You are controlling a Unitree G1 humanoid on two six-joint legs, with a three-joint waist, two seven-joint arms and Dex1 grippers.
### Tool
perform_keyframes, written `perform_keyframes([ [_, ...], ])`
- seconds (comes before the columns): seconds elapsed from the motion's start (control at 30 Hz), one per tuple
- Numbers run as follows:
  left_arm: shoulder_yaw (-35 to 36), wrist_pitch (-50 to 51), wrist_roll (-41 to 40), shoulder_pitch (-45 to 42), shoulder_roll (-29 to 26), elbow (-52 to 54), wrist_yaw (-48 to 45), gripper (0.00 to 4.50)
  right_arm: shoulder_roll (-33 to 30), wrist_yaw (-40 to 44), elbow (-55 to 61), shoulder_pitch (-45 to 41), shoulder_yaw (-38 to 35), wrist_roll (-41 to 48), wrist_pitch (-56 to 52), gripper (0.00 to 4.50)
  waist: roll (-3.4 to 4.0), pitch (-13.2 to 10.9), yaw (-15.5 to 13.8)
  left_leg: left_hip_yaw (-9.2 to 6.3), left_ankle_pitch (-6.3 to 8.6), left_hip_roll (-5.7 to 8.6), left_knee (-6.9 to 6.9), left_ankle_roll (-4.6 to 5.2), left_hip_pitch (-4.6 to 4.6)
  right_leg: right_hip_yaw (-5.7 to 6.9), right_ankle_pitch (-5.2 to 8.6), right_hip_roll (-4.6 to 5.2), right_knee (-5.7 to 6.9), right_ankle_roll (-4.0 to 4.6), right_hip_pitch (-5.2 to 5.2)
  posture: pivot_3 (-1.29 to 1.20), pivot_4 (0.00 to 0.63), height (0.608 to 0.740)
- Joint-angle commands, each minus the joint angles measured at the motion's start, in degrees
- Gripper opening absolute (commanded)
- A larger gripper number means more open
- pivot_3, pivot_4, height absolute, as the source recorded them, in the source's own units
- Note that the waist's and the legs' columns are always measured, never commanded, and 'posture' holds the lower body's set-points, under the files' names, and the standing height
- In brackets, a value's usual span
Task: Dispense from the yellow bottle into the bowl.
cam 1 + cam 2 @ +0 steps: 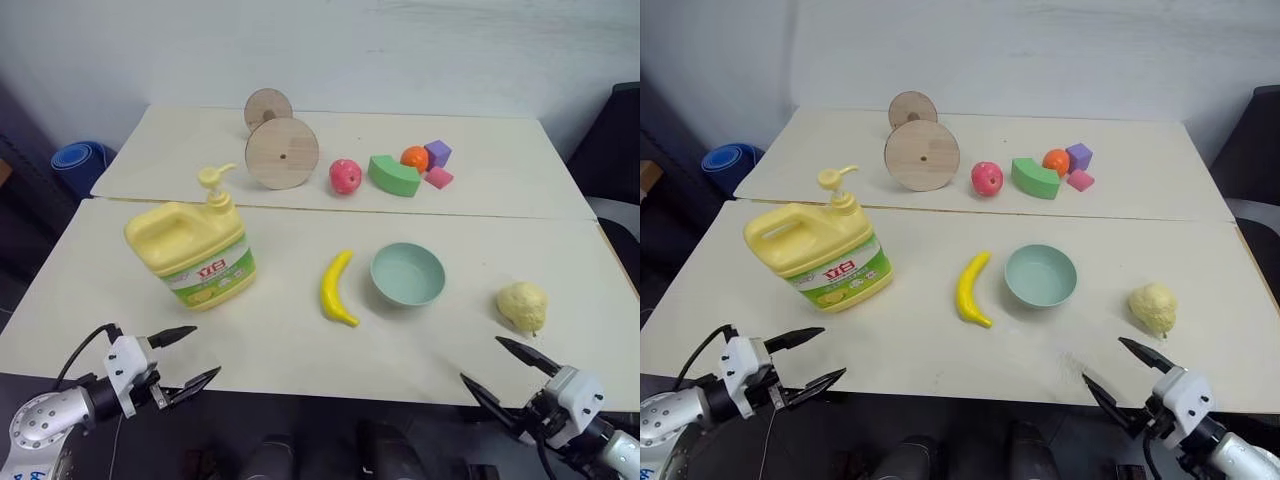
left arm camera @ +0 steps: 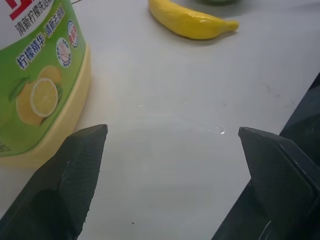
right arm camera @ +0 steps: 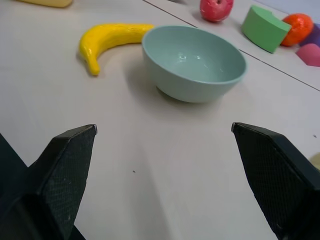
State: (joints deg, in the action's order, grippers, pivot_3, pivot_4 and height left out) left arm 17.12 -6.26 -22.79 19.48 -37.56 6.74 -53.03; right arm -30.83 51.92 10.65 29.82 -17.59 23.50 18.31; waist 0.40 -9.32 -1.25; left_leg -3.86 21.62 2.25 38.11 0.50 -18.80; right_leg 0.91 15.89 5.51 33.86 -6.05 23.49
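Two pale tables (image 1: pixel 300 340) pushed together, seam running across, a plain grey wall behind, and a blue roll (image 1: pixel 80 165) on the floor at ten o'clock. The yellow bottle (image 1: pixel 195 250) stands upright on the near table at nine o'clock, pump on top. The bowl (image 1: pixel 408 273) sits at centre, nothing in it, banana (image 1: pixel 337 288) just beside it at its nine o'clock. A pale lump (image 1: pixel 523 305) lies at three o'clock. On the far table: two wooden discs (image 1: pixel 282 152), an apple (image 1: pixel 346 176), coloured blocks (image 1: pixel 395 176). The left gripper (image 1: pixel 185 358) hovers at the near edge, fingers spread wide, holding nothing. The right gripper (image 1: pixel 505 368), likewise spread, at five o'clock. Open tabletop lies between the right gripper and the bowl.
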Motion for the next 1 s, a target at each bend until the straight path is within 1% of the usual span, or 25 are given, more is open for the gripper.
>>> perform_keyframes([
  [0.03, 0.63, 1.40, -1.50, 0.60, -0.24, 3.37, -0.18, 4.47, -1.35, -1.11, 4.79, -2.83, 1.68, 2.58, -5.71, 4.50, 0.00, 0.00, -0.01, 0.00, -0.01, 0.00, 0.00, -0.01, 0.00, 0.00, 0.00, 0.00, 0.00, 0.00, 0.00, 0.00, 0.150, 0.740],
  [0.1, 0.75, 5.76, -5.82, 0.33, -1.00, 5.42, -2.07, 4.47, -3.28, -5.56, 10.68, -9.89, 5.21, 2.41, -16.23, 4.50, -0.01, -0.02, 0.48, 0.00, -0.02, 0.00, 0.01, -0.03, 0.00, -0.01, 0.00, 0.01, 0.00, 0.00, 0.00, 0.00, 0.150, 0.740],
  [0.17, 0.51, 10.46, -10.12, -0.38, -2.95, 6.37, -5.95, 4.47, -5.20, -7.86, 14.47, -16.13, 8.63, 3.24, -26.01, 4.50, 0.00, -0.03, 1.17, 0.08, -0.01, -0.01, 0.07, -0.01, 0.05, -0.14, -0.03, 0.00, 0.10, -0.02, 0.01, 0.00, 0.150, 0.740],
  [0.3, 1.17, 10.73, -10.69, -4.63, -1.79, 5.54, -4.96, 4.47, -5.83, -12.32, 17.95, -31.97, 16.69, 6.85, -45.66, 4.50, 0.06, 0.00, 1.03, -0.10, -0.03, -0.06, -0.03, -0.07, 0.11, 0.06, 0.04, -0.02, 0.17, 0.13, 0.03, 0.00, 0.150, 0.740],
  [0.33, 0.85, 10.73, -10.68, -4.99, -1.96, 5.63, -5.92, 4.47, -5.69, -13.71, 18.26, -36.56, 19.42, 7.27, -51.84, 4.50, 0.03, 0.00, 1.12, -0.16, -0.20, -0.07, -0.03, -0.39, 0.06, 0.13, 0.05, -0.03, 0.17, 0.15, 0.06, 0.00, 0.150, 0.740],
  [0.4, 0.40, 10.29, -10.31, -5.53, -2.16, 5.64, -7.52, 4.47, -4.22, -17.97, 18.05, -45.52, 24.72, 6.98, -64.33, 4.50, 0.03, 0.00, 1.21, -0.17, -0.22, -0.05, 0.00, -0.43, -0.13, 0.14, 0.05, -0.02, 0.15, 0.15, 0.21, 0.00, 0.150, 0.740],
  [0.43, 0.39, 10.09, -10.15, -5.78, -2.00, 5.67, -7.70, 4.47, -3.54, -19.55, 17.69, -48.99, 27.08, 6.12, -68.51, 4.50, 0.03, 0.00, 1.27, -0.19, -0.23, -0.05, 0.04, -0.44, -0.21, 0.15, 0.05, -0.02, 0.14, 0.15, 0.27, 0.00, 0.150, 0.740],
  [0.47, 0.57, 10.14, -10.32, -5.80, -1.91, 5.78, -7.95, 4.47, -1.30, -22.12, 16.43, -52.56, 28.96, 5.81, -73.77, 4.50, 0.02, 0.01, 1.28, -0.19, -0.23, -0.05, 0.07, -0.44, -0.30, 0.16, 0.05, -0.02, 0.13, 0.15, 0.32, 0.00, 0.150, 0.740],
  [0.57, 1.35, 11.11, -11.20, -5.41, -1.80, 6.70, -8.07, 4.47, 4.34, -26.87, 12.13, -59.67, 33.58, 4.03, -82.95, 4.50, -0.02, 0.03, 1.40, -0.21, -0.25, -0.06, 0.06, -0.45, -0.42, 0.18, 0.05, -0.03, 0.12, 0.15, 0.42, 0.00, 0.150, 0.740],
  [0.6, 1.65, 11.09, -11.27, -5.01, -1.76, 7.05, -8.16, 4.47, 5.75, -28.54, 10.25, -61.40, 35.83, 2.14, -84.64, 4.50, -0.03, 0.03, 1.41, -0.21, -0.24, -0.03, 0.06, -0.44, -0.44, 0.18, 0.05, -0.02, 0.14, 0.15, 0.44, 0.00, 0.150, 0.740],
  [0.67, 1.96, 11.12, -11.34, -4.54, -1.75, 7.43, -8.31, 4.47, 8.30, -30.87, 7.55, -63.22, 37.64, 0.16, -86.96, 4.50, -0.05, 0.05, 1.29, -0.20, -0.24, -0.01, 0.06, -0.42, -0.45, 0.18, 0.05, -0.01, 0.17, 0.15, 0.42, 0.00, 0.150, 0.740],
  [0.7, 2.11, 10.87, -11.11, -4.02, -1.59, 7.59, -8.19, 4.47, 9.07, -31.61, 6.14, -63.59, 39.84, -1.66, -86.19, 4.50, -0.06, 0.06, 1.21, -0.21, -0.25, 0.04, 0.07, -0.39, -0.47, 0.19, 0.05, 0.02, 0.19, 0.15, 0.42, 0.00, 0.150, 0.740],
  [0.77, 2.54, 10.21, -10.51, -2.64, -1.24, 8.07, -7.85, 4.47, 12.73, -34.06, 3.35, -63.96, 41.60, -3.28, -88.23, 4.50, -0.08, 0.07, 1.40, -0.21, -0.26, 0.12, 0.07, -0.33, -0.48, 0.17, 0.05, 0.06, 0.19, 0.15, 0.41, 0.00, 0.150, 0.740],
  [0.83, 2.97, 9.79, -10.35, -1.40, -0.73, 8.77, -7.23, 4.47, 15.74, -36.37, -0.05, -64.24, 43.13, -6.03, -86.98, 4.50, -0.08, 0.06, 1.53, -0.17, -0.25, 0.13, 0.08, -0.31, -0.47, 0.13, 0.05, 0.05, 0.25, 0.15, 0.41, 0.00, 0.150, 0.740],
  [0.9, 3.04, 9.49, -10.23, -0.49, -0.34, 9.57, -6.80, 4.47, 17.30, -37.85, -2.87, -64.42, 43.71, -8.34, -85.50, 4.50, -0.09, 0.07, 1.66, -0.15, -0.26, 0.11, 0.08, -0.33, -0.47, 0.13, 0.05, 0.03, 0.31, 0.15, 0.46, 0.00, 0.150, 0.740],
  [1.0, 3.06, 9.40, -10.10, 0.41, -0.05, 10.53, -6.34, 4.47, 17.60, -36.31, -6.44, -65.13, 44.99, -9.94, -84.52, 4.50, -0.10, 0.08, 1.71, -0.09, -0.28, 0.10, 0.08, -0.37, -0.45, 0.13, 0.05, 0.02, 0.51, 0.15, 0.54, 0.00, 0.150, 0.740],
])
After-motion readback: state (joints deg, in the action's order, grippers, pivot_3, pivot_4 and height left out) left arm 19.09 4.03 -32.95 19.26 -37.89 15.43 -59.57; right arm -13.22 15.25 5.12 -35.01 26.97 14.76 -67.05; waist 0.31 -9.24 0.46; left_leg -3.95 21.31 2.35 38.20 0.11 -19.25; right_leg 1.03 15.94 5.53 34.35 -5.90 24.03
